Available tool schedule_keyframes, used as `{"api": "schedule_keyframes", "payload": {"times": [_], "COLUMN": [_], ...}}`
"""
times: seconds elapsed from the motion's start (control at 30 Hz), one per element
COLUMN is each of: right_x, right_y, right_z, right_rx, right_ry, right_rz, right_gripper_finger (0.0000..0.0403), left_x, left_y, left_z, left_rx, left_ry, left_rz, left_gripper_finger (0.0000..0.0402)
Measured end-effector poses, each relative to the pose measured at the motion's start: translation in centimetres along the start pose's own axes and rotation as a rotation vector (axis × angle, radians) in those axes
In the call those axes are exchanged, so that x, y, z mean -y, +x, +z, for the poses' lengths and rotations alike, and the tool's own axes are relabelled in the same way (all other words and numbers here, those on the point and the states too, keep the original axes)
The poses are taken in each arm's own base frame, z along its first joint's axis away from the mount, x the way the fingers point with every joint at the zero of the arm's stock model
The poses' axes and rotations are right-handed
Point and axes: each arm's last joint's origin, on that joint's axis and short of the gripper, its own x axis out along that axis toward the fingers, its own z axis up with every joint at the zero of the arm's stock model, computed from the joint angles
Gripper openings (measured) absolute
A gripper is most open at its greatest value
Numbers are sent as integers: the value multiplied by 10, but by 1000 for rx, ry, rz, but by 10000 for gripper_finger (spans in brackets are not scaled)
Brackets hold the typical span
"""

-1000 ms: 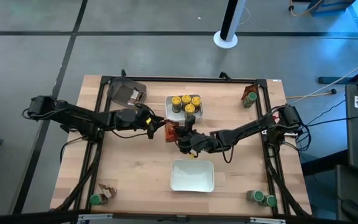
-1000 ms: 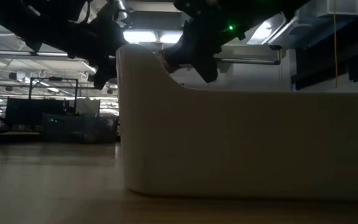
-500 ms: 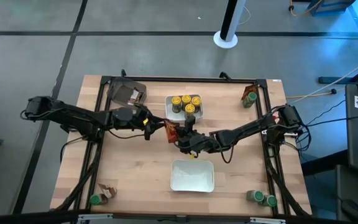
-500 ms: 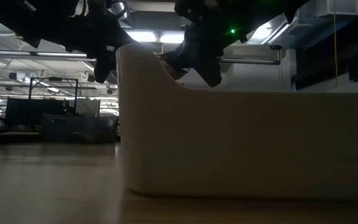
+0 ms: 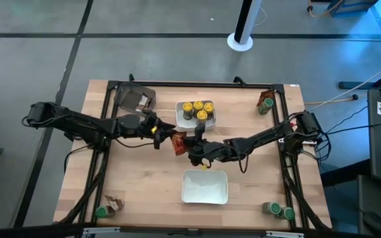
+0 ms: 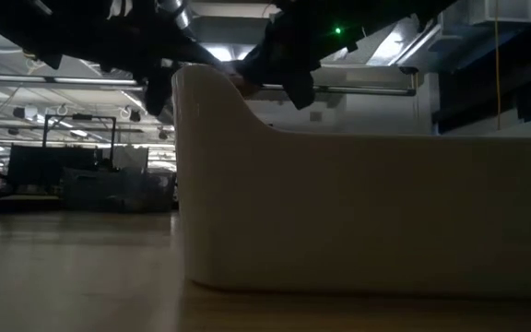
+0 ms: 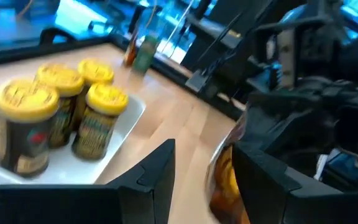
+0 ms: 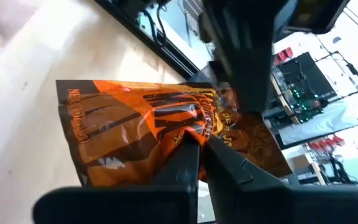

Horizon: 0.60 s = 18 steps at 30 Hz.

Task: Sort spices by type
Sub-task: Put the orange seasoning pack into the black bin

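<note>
A: What does the wooden desk (image 5: 137,192) carry?

B: A white rectangular tray (image 5: 204,187) sits near the front edge at the middle. A second white tray (image 5: 180,114) sits toward the rear. A dark square bin (image 5: 135,98) occupies the rear left corner.

A: And beyond the desk?

B: A grey floor, with a white post on a round base (image 5: 241,41).

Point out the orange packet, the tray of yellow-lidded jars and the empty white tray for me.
orange packet (image 8: 135,127): right wrist view, on its printed face.
tray of yellow-lidded jars (image 5: 180,119): high view, on its left rim.
empty white tray (image 5: 204,187): high view, on its bare floor.
</note>
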Motion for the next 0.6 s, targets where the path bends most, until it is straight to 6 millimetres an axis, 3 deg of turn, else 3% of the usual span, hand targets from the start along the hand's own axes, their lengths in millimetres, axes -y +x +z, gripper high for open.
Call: {"api": "schedule_keyframes", "payload": {"times": [0.13,0.6], "right_x": [0,3], "right_y": [0,0], "right_z": [0,4], "right_rx": [0,24], "right_ry": [3,2], "right_rz": [-8,-29], "right_gripper_finger": [19,19], "left_x": [2,3], "left_y": [0,0], "left_z": [1,0], "left_rx": [15,-12], "left_ry": [22,74], "left_rz": [-16,-52], "left_gripper_finger": [136,40]}}
